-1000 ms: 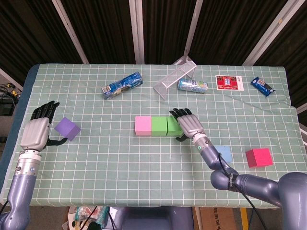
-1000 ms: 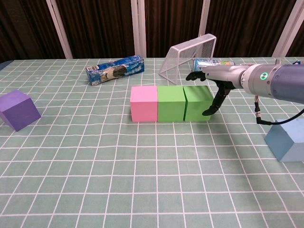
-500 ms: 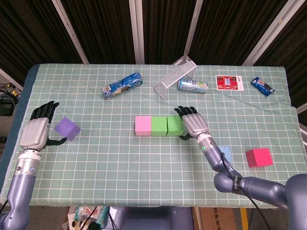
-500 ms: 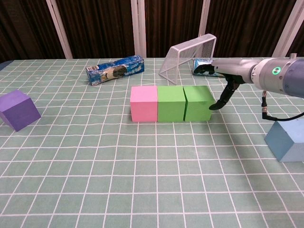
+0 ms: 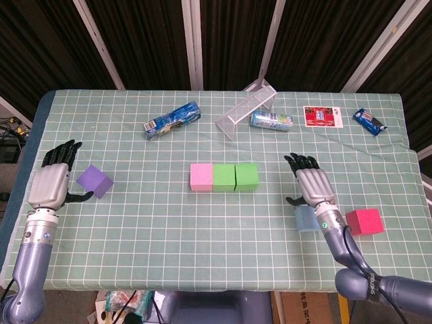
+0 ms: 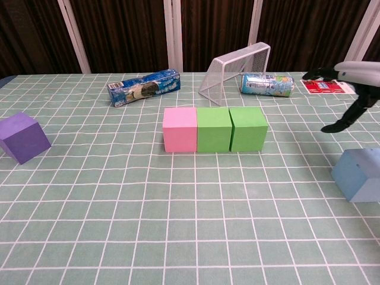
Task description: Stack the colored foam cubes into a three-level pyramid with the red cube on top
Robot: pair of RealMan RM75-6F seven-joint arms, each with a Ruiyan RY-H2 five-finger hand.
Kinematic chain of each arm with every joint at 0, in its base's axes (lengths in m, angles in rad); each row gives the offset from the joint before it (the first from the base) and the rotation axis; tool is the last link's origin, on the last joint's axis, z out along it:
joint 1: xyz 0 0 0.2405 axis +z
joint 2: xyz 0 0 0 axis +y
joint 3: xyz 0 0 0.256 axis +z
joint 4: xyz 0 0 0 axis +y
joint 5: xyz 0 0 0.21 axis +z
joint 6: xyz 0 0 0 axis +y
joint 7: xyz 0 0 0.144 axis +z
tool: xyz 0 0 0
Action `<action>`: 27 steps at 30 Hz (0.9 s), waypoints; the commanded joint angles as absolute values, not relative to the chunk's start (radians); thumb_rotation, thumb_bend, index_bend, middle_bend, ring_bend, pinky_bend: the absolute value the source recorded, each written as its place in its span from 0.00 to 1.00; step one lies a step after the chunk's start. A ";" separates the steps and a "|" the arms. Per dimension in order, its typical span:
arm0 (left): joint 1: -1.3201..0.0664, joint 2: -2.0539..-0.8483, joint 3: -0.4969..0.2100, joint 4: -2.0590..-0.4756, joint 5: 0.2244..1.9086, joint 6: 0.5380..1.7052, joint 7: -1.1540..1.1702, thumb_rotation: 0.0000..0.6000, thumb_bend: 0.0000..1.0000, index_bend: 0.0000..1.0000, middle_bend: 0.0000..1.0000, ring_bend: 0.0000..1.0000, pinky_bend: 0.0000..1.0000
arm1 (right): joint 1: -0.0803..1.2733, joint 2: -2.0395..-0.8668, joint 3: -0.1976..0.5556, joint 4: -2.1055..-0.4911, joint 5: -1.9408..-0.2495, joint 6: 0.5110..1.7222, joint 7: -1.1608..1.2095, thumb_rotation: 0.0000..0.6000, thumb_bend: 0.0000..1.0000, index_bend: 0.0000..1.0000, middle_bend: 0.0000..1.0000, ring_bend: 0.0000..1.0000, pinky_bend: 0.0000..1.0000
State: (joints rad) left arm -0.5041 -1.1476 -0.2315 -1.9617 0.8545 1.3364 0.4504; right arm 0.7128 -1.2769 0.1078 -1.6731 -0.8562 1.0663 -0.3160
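A pink cube [image 5: 201, 177] [image 6: 179, 129] and two green cubes [image 5: 223, 177] [image 5: 246, 176] [image 6: 214, 129] [image 6: 247, 128] stand touching in a row at the table's middle. My right hand [image 5: 312, 185] [image 6: 349, 95] hovers open to their right, just above the light blue cube [image 5: 307, 219] [image 6: 358, 174]. The red cube [image 5: 364, 221] lies further right. At the far left my left hand [image 5: 52, 183] is open beside the purple cube [image 5: 94, 181] [image 6: 24, 138], its thumb near the cube's front.
A blue snack packet [image 5: 173, 119], a small white toy goal, a can [image 5: 271, 121], a red card [image 5: 322, 115] and a small blue packet [image 5: 370, 120] lie along the far side of the checked cloth [image 5: 169, 223].
My right hand has left the right green cube and moved right, over the light blue cube. The left hand and the cubes have not moved.
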 commanded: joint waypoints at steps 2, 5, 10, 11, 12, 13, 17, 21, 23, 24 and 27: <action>-0.525 -1.167 -0.241 -1.920 0.831 1.316 0.464 1.00 0.11 0.00 0.01 0.01 0.04 | 0.643 -1.222 0.081 -1.705 -0.934 1.145 -0.279 1.00 0.24 0.00 0.02 0.00 0.00; -0.545 -1.185 -0.247 -1.885 0.807 1.293 0.481 1.00 0.11 0.00 0.01 0.01 0.04 | 0.601 -1.201 0.077 -1.715 -0.978 1.188 -0.250 1.00 0.24 0.00 0.02 0.00 0.00; -0.582 -1.210 -0.257 -1.835 0.770 1.252 0.509 1.00 0.11 0.00 0.01 0.01 0.04 | 0.563 -1.189 0.078 -1.715 -1.023 1.223 -0.215 1.00 0.24 0.00 0.01 0.00 0.00; -0.594 -1.218 -0.261 -1.822 0.760 1.241 0.515 1.00 0.11 0.00 0.01 0.01 0.04 | 0.557 -1.186 0.077 -1.713 -1.035 1.224 -0.208 1.00 0.24 0.00 0.01 0.00 0.00; -0.605 -1.226 -0.265 -1.808 0.751 1.229 0.521 1.00 0.11 0.00 0.01 0.01 0.04 | 0.554 -1.182 0.078 -1.710 -1.046 1.224 -0.203 1.00 0.24 0.00 0.00 0.00 0.00; -0.617 -1.234 -0.269 -1.795 0.741 1.216 0.527 1.00 0.11 0.00 0.01 0.01 0.04 | 0.550 -1.180 0.082 -1.707 -1.054 1.226 -0.198 1.00 0.24 0.00 0.00 0.00 0.00; -0.679 -1.280 -0.283 -1.732 0.704 1.158 0.561 1.00 0.11 0.00 0.01 0.01 0.04 | 0.533 -1.176 0.105 -1.704 -1.084 1.243 -0.157 1.00 0.24 0.00 0.00 0.00 0.00; -0.741 -1.331 -0.286 -1.659 0.676 1.116 0.610 1.00 0.11 0.00 0.01 0.01 0.04 | 0.519 -1.174 0.125 -1.698 -1.098 1.249 -0.122 1.00 0.24 0.00 0.00 0.00 0.00; -0.772 -1.358 -0.287 -1.621 0.661 1.099 0.636 1.00 0.12 0.00 0.01 0.01 0.04 | 0.514 -1.172 0.134 -1.697 -1.099 1.245 -0.108 1.00 0.24 0.00 0.00 0.00 0.00; -0.787 -1.370 -0.287 -1.602 0.653 1.088 0.648 1.00 0.13 0.00 0.01 0.01 0.04 | 0.512 -1.170 0.138 -1.696 -1.099 1.243 -0.101 1.00 0.24 0.00 0.00 0.00 0.00; -0.841 -1.420 -0.291 -1.535 0.627 1.046 0.681 1.00 0.15 0.00 0.01 0.01 0.04 | 0.506 -1.164 0.151 -1.698 -1.097 1.229 -0.076 1.00 0.24 0.00 0.00 0.00 0.00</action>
